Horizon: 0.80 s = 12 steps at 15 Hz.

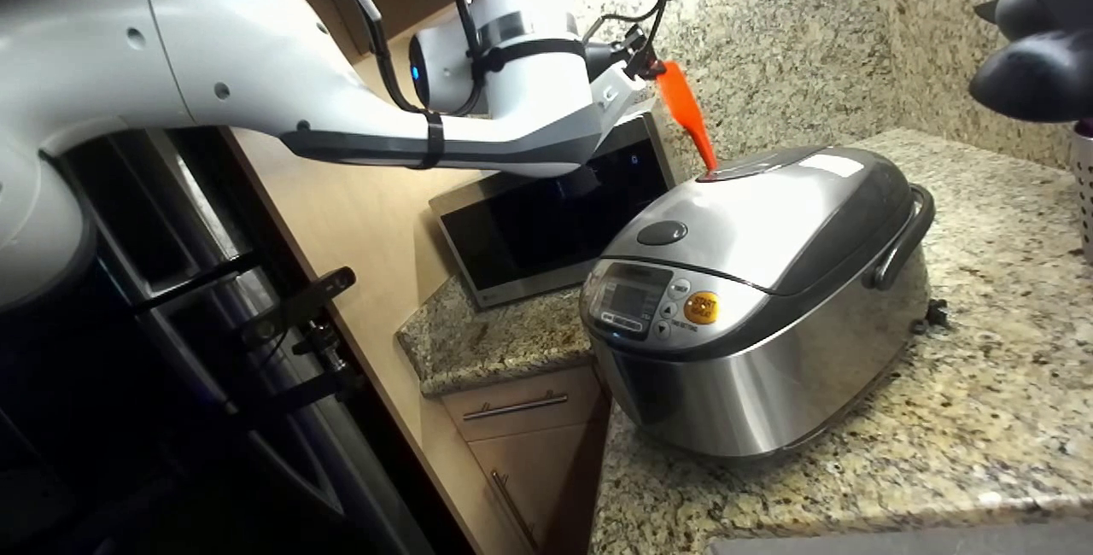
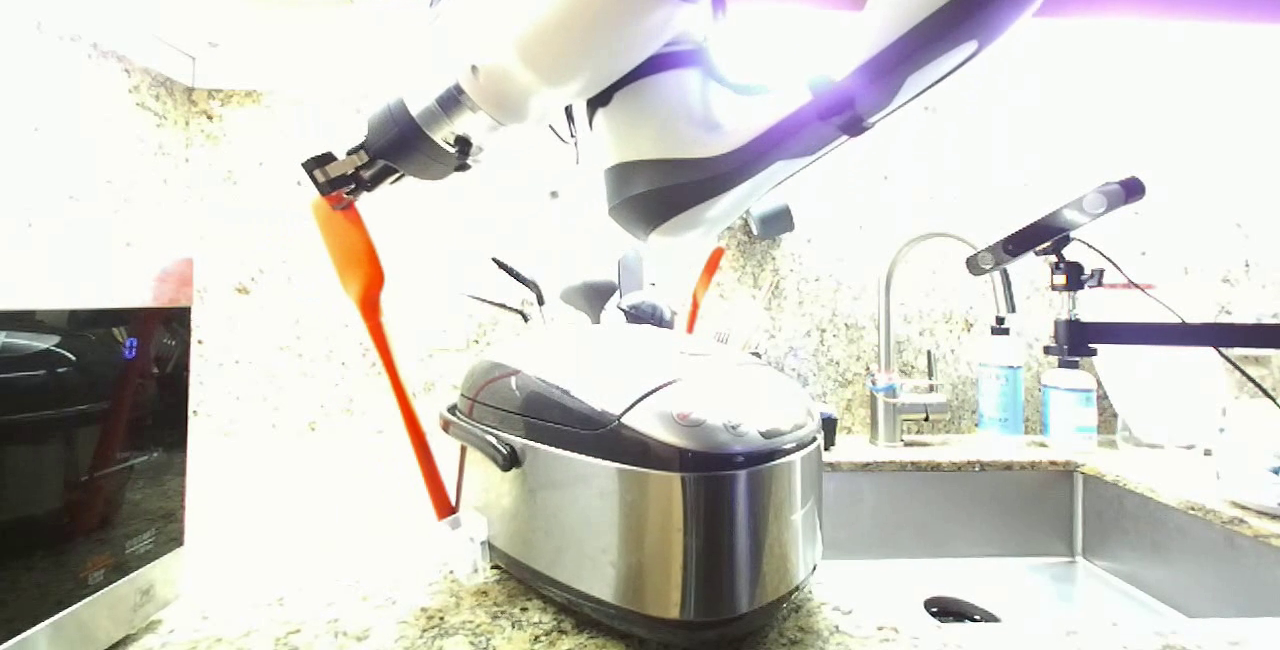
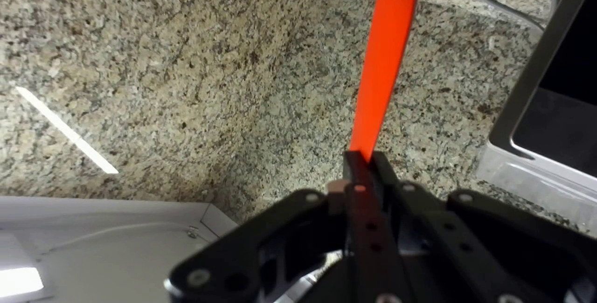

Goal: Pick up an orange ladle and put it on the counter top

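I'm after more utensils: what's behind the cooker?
In an exterior view, dark utensils and an orange utensil rise beyond the cooker, which covers their lower parts. In an exterior view, the microwave shows partly; the lower end of the ladle is covered.

Both exterior views cover the rice cooker [image 1: 768, 316] at close range, from different sides. The wrist view looks along the gripper [image 3: 366, 158] toward granite backsplash [image 3: 186, 84].

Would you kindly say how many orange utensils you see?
2: the orange ladle in the gripper, and another orange utensil partly hidden behind the rice cooker in an exterior view. More may be hidden.
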Tool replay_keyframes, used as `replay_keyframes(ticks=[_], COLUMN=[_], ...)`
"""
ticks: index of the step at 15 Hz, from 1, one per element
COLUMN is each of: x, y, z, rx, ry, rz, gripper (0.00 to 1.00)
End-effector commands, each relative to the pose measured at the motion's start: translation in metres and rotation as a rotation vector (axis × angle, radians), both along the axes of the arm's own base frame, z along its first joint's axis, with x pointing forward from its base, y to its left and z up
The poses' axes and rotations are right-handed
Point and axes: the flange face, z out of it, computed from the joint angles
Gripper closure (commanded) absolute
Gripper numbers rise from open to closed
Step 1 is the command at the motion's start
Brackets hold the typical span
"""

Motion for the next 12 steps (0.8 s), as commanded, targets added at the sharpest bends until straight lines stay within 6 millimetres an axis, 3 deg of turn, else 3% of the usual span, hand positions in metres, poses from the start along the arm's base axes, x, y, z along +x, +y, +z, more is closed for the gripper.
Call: replay_keyframes(ticks=[1, 3, 12], x=[-0.026, -0.039, -0.104], y=[0.004, 0.001, 0.001], z=[0.012, 0.027, 0.039], rx=[0.024, 0.055, 0.116], ry=[0.068, 0.063, 0.154], rz=[-0.038, -0.073, -0.189], gripper=[0.98, 0.98, 0.98])
